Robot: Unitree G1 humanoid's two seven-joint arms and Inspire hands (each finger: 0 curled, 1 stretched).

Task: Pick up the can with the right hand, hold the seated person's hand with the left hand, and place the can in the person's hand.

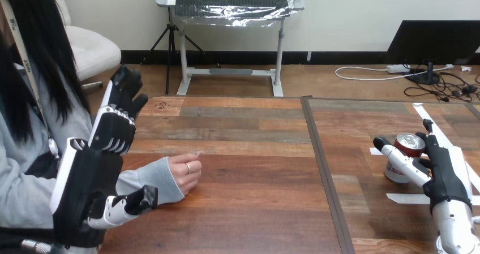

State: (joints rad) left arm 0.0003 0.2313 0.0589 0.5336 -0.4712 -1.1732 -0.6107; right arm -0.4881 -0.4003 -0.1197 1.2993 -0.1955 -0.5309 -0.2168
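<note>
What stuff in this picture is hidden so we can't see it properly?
In the head view:
Can: the right hand covers part of its side, and hides whether it grips it.
The person's hand: its curled fingers hide the palm.
The person's sleeve: partly behind the raised left hand.
Right arm: cut off by the bottom edge.

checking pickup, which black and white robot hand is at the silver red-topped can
The right hand, thumb and fingers around the silver red-topped can; the left hand is raised open, far from it.
</note>
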